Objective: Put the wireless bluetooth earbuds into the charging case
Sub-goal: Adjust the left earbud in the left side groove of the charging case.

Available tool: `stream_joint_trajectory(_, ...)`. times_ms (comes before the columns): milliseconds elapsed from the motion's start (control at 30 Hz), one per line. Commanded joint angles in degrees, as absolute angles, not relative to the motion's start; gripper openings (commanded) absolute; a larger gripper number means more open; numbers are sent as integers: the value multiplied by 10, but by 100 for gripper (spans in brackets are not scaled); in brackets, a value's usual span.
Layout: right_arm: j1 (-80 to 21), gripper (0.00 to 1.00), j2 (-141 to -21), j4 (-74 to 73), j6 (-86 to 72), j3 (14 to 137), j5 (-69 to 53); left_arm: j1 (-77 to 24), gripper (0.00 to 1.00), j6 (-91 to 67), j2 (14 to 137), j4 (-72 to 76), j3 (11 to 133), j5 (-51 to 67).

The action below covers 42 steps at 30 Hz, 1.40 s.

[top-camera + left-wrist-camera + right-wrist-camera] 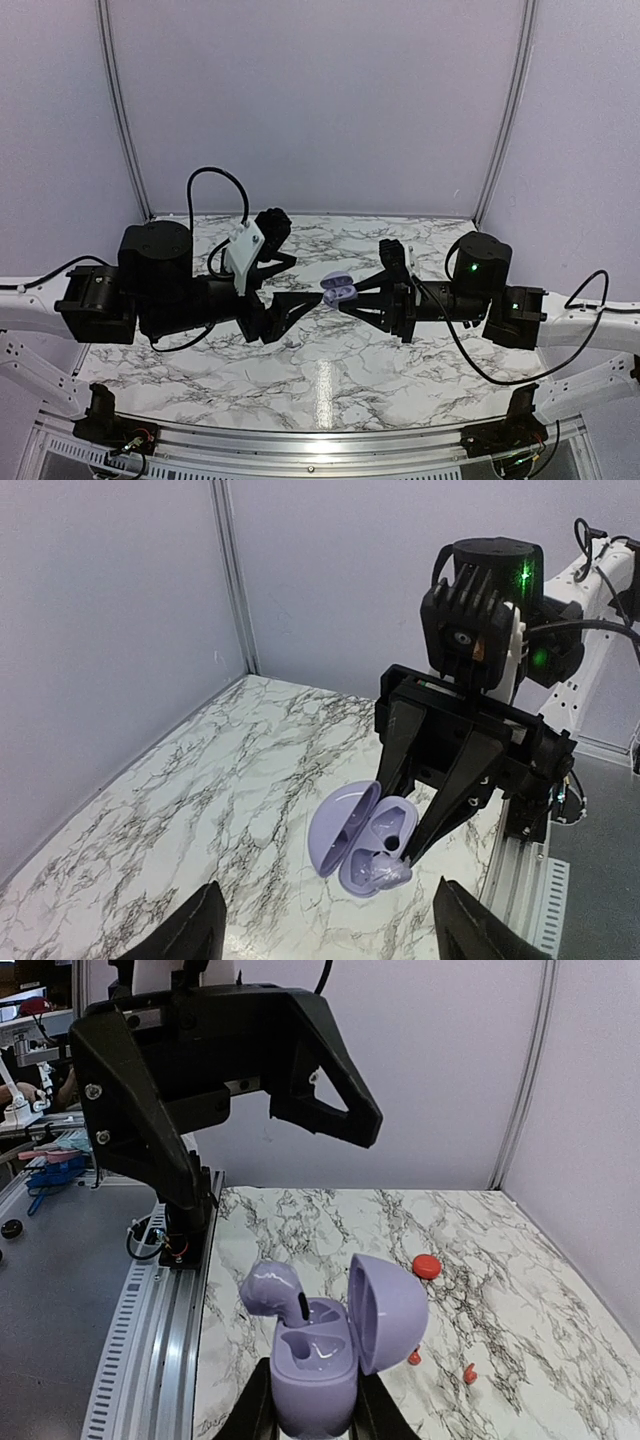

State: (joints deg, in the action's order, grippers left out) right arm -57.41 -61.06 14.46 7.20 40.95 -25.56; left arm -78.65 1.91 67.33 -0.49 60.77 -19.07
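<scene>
While the right gripper [313, 1415] clamps the glossy lilac clamshell case [315, 1380], a smooth, rounded lilac earbud [270, 1285] sits half in its socket (lid [388, 1310] up); left gripper [330, 938], jaws wide, hangs just beside, holding nothing

Charging case [312, 1385] open above, lid [388, 1312] blocking one side (upright)

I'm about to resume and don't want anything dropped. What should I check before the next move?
1. Hold: right gripper shut on lavender case: ok.
2. Access: lid open: ok.
3. Release: left gripper jaws apart, off the lavender earbud: ok.
4. Seating: lavender earbud flush in its well: not ok, its head stands above the case rim.
5. Space: second slot free: ok.
6. Reach: two small red pieces on the table within reach: cannot tell.
</scene>
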Motion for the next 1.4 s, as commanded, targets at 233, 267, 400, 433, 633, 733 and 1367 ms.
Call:
stream_joint_trajectory(233,-574,0,-604,157,65,417,-262,-778,76,-13,716,4,647,-144)
stream_joint_trajectory(267,-574,0,-604,157,66,417,-264,-777,76,-12,717,2,648,-147)
stream_joint_trajectory(400,-577,0,-604,155,70,418,-276,-768,76,-11,719,1,649,-157)
stream_joint_trajectory(433,-577,0,-603,155,71,419,-277,-767,75,-10,719,1,649,-159)
stream_joint_trajectory(633,-577,0,-601,151,76,420,-279,-762,73,-4,720,-20,650,-150)
stream_joint_trajectory(733,-577,0,-604,149,77,421,-277,-762,73,-4,720,-19,650,-122)
stream_joint_trajectory(1367,-578,0,-595,148,85,416,-294,-756,74,10,734,-29,649,-139)
